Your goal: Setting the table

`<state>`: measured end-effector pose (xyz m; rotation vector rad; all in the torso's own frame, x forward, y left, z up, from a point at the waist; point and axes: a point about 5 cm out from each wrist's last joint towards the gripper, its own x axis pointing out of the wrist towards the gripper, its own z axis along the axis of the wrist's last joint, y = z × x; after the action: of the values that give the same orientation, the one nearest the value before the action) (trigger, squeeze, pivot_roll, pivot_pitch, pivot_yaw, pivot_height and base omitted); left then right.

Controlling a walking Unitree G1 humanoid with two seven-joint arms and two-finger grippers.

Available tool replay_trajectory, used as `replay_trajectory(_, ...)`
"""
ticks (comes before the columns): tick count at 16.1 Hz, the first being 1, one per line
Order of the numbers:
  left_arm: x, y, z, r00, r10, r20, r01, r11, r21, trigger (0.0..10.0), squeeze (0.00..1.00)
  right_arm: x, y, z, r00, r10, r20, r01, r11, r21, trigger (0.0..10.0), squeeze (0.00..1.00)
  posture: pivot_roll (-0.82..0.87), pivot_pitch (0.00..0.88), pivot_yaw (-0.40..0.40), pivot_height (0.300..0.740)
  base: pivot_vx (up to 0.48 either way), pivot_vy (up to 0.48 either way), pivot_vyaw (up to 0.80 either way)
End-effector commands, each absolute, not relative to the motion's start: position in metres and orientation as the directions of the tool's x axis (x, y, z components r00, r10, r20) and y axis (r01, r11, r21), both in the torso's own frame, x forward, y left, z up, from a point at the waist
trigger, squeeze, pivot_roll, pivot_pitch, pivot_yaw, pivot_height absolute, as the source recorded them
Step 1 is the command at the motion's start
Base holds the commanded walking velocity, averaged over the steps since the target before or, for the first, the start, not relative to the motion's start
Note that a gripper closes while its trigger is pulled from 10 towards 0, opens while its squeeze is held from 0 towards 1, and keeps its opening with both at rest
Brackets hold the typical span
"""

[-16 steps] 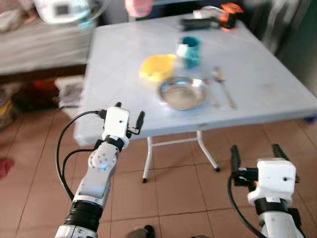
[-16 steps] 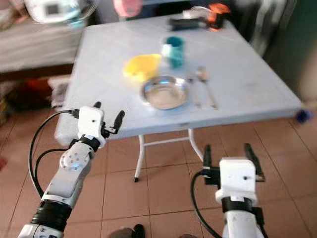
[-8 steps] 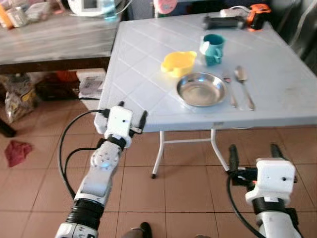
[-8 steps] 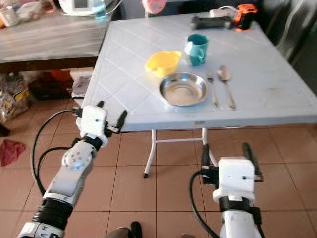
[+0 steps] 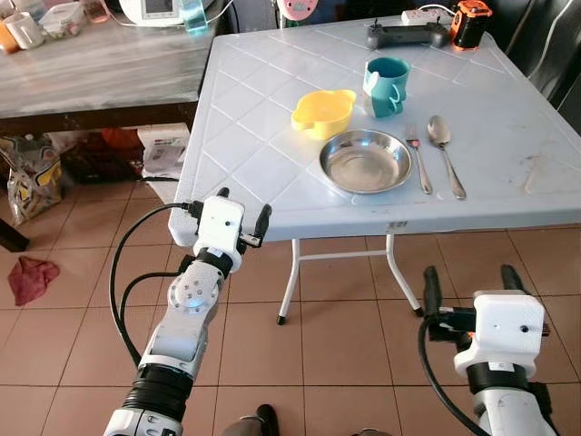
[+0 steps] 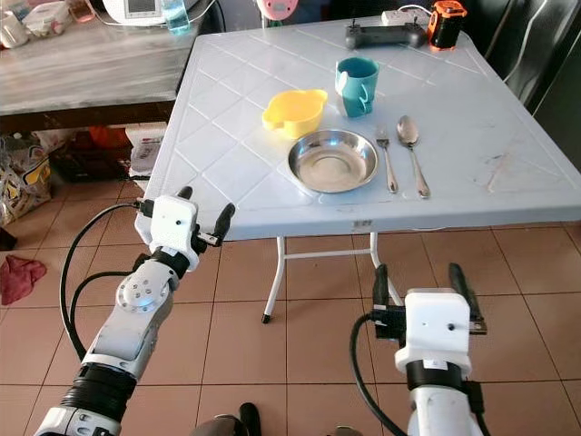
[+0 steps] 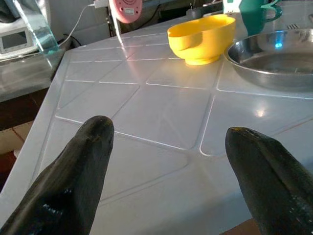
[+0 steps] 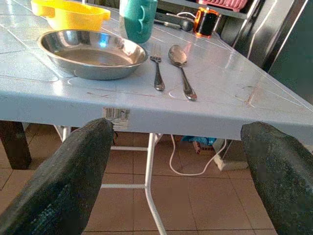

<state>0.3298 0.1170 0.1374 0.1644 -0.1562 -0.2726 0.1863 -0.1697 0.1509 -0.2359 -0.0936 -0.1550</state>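
The pale grey-white plastic folding table (image 5: 508,182) stands ahead of me, its near edge just beyond both my claws. On it the setting is grouped toward my right half: a round shiny steel plate (image 5: 366,161) nearest the edge, a yellow plastic bowl with small handles (image 5: 323,111) behind it to the left, a teal mug (image 5: 386,85) behind it to the right, and a steel fork (image 5: 418,158) and steel spoon (image 5: 445,153) lying side by side just to the right of the plate. Both utensils have their long axes running away from me, handles toward the near edge.

My left claw (image 5: 240,216) hovers at the table's front left corner, fingers spread wide and empty; along it I look across bare tabletop to the bowl and plate. My right claw (image 5: 468,282) hangs short of the table's edge, over the floor tiles, also wide open and holding nothing.

The fork and spoon lie ahead of my right claw, so I judge that arm the nearer one for any utensil adjustment, reaching forward over the edge and down toward the handles.
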Motion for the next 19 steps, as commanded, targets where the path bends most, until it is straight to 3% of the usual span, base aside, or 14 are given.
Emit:
replay_trajectory(1, 0.3305, 0.1159, 0.1375, 0.949, -0.287, 0.129, 0.259, 0.946, 0.197, 10.0, 0.0, 0.1833, -0.1683, 0.1542, 0.984, -0.139, 0.115, 0.162, 0.961, -0.223, 10.0, 0.0, -0.15, 0.179, 0.089, 0.74, 0.0, -0.315, 0.0)
replay_trajectory(7, 0.3296, 0.1141, 0.1353, 0.948, -0.295, 0.121, 0.268, 0.943, 0.198, 10.0, 0.0, 0.1815, -0.168, 0.154, 0.984, -0.143, 0.11, 0.164, 0.96, -0.225, 10.0, 0.0, -0.16, 0.183, 0.089, 0.74, 0.0, -0.374, 0.0)
replay_trajectory(11, 0.3296, 0.1138, 0.1352, 0.95, -0.286, 0.127, 0.261, 0.948, 0.183, 10.0, 0.0, 0.1815, -0.1694, 0.1547, 0.983, -0.143, 0.111, 0.166, 0.958, -0.234, 10.0, 0.0, -0.16, 0.183, 0.089, 0.74, 0.0, 0.0, 0.0)
replay_trajectory(16, 0.3315, 0.1111, 0.1348, 0.946, -0.299, 0.125, 0.274, 0.944, 0.184, 10.0, 0.0, 0.1818, -0.1688, 0.1551, 0.982, -0.149, 0.115, 0.173, 0.956, -0.238, 10.0, 0.0, -0.17, 0.181, 0.096, 0.74, 0.0, 0.0, 0.62)
replay_trajectory(19, 0.3316, 0.1093, 0.1354, 0.944, -0.305, 0.13, 0.28, 0.944, 0.176, 10.0, 0.0, 0.1816, -0.1697, 0.1553, 0.981, -0.155, 0.117, 0.179, 0.957, -0.227, 10.0, 0.0, -0.16, 0.181, 0.096, 0.74, 0.0, 0.0, 0.0)
